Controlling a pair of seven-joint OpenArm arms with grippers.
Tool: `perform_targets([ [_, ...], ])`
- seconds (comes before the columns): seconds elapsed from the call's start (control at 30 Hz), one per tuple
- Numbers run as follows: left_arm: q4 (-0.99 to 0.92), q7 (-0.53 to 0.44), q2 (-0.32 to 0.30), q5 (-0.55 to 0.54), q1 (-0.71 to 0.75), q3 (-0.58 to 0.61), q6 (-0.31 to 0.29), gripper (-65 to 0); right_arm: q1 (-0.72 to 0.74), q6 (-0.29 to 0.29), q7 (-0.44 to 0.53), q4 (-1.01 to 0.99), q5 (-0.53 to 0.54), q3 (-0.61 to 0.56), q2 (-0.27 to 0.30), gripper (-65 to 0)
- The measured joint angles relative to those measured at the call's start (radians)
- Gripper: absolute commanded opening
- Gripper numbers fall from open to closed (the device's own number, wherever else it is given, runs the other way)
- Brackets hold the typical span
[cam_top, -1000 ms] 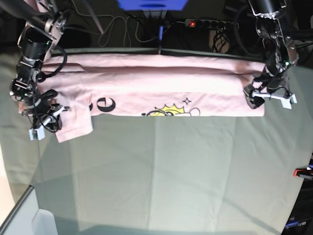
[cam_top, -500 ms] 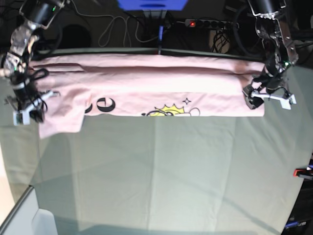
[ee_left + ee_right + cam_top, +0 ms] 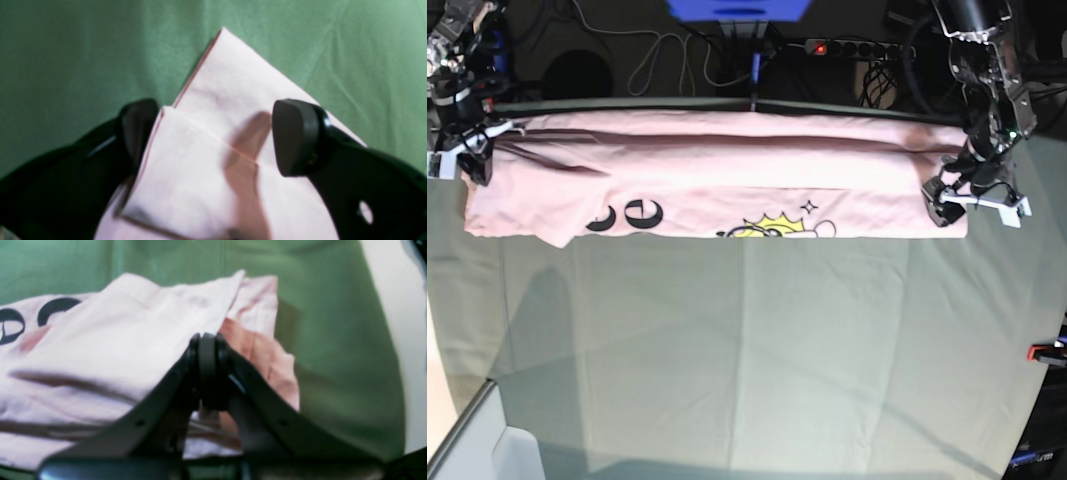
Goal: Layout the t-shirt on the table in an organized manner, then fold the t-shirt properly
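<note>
The pale pink t-shirt (image 3: 727, 165) lies folded into a long strip across the far side of the grey-green table (image 3: 757, 350), black letters and a yellow print showing on its front edge. At the strip's left end my right gripper (image 3: 472, 165) is shut on the t-shirt's sleeve fabric (image 3: 116, 340), and its pads (image 3: 206, 370) are pressed together with cloth bunched around them. My left gripper (image 3: 962, 205) stands open at the strip's right end. Its fingers (image 3: 297, 136) straddle the t-shirt's folded corner (image 3: 233, 83).
Behind the table's far edge run a power strip (image 3: 857, 47) with a red light, loose cables and a blue object (image 3: 737, 8). A red clamp (image 3: 1047, 350) sits at the right edge. A pale grey bin corner (image 3: 517, 450) shows at the bottom left.
My right gripper closed and moved up and to the left, pulling the drooping sleeve flat against the left end of the strip. The left arm stayed where it was.
</note>
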Motion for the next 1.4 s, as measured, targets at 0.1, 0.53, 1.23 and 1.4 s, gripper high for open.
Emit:
perform_targets([
  [0.1,-0.001,0.000,0.000,0.000,0.000,0.000,0.000,-13.3,-0.002,0.000,0.001,0.000,0.016,0.003,0.000,-65.0],
  [0.53,-0.003,-0.004,0.000,0.000,0.000,0.004,0.000,-13.2,0.002,0.000,0.003,-0.107,0.015,0.051,-0.022,-63.1],
  [1.23,0.031,0.001,-0.008,0.014,0.069,-0.006,-0.126,-13.2,0.002,0.000,0.001,-0.113,0.014,0.050,-0.021,-29.7],
  [1.4,0.031,0.000,-0.005,0.015,0.069,0.001,-0.132,-13.3,0.003,0.000,0.001,-0.113,0.015,0.050,-0.022,-29.7],
])
